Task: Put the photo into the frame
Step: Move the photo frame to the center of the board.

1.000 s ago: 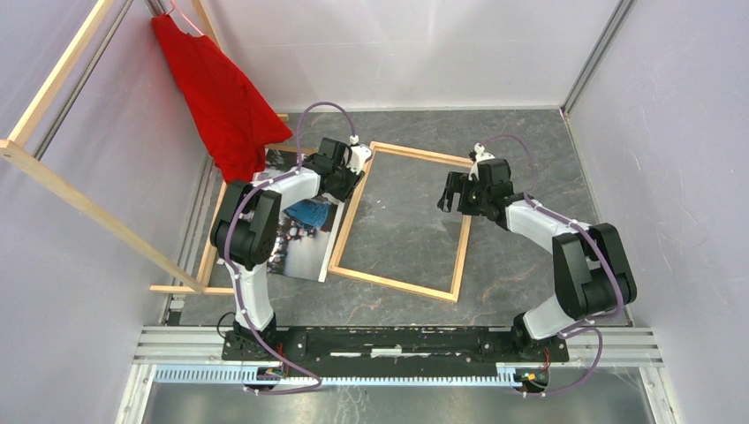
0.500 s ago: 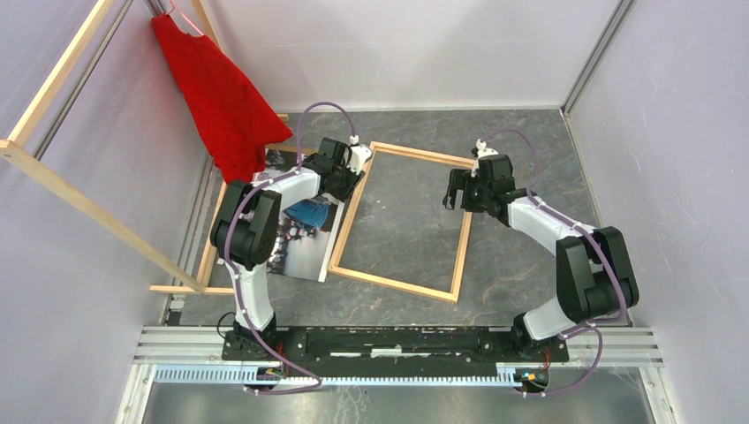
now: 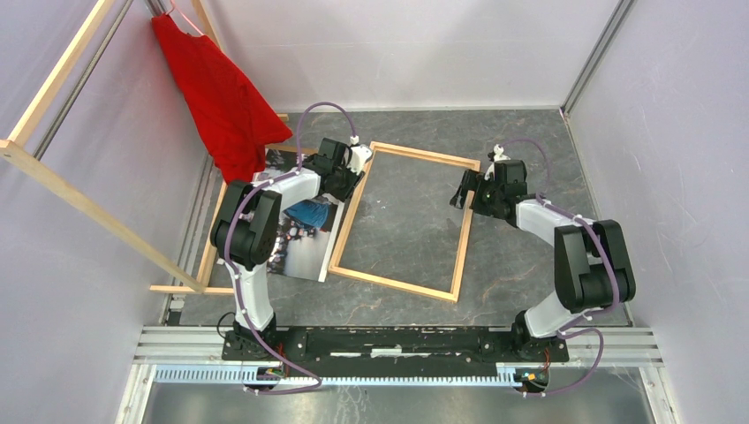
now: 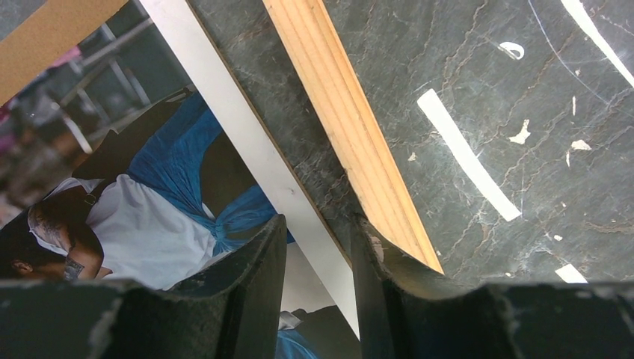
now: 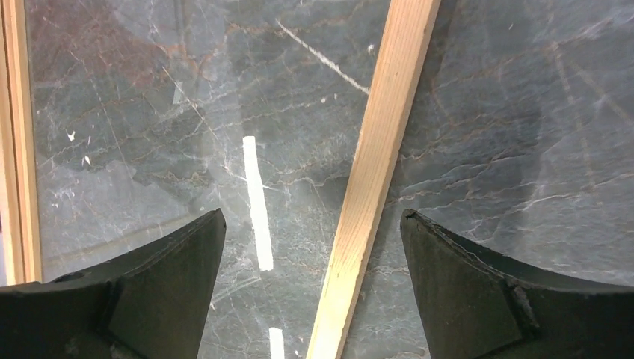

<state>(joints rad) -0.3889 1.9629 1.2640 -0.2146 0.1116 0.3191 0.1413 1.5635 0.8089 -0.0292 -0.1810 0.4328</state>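
On the counter [image 3: 517, 146] I find the frame [image 3: 397, 284] lying flat, with the photo [image 3: 305, 252] face up just outside its left rail. Left claw [image 4: 318, 232] stands partly apart over the photo's white edge. Right claw [image 5: 312, 215] stands wide apart astride the right rail.

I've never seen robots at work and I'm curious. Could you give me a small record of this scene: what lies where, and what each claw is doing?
Frame: flat on the table, only tabletop inside
Photo: face up, left of the frame, not inside it
Left gripper: low at the photo's right edge, jaws partly open astride its white border
Right gripper: wide open over the frame's right bar, holding nothing
Also: red cloth hanging at back left
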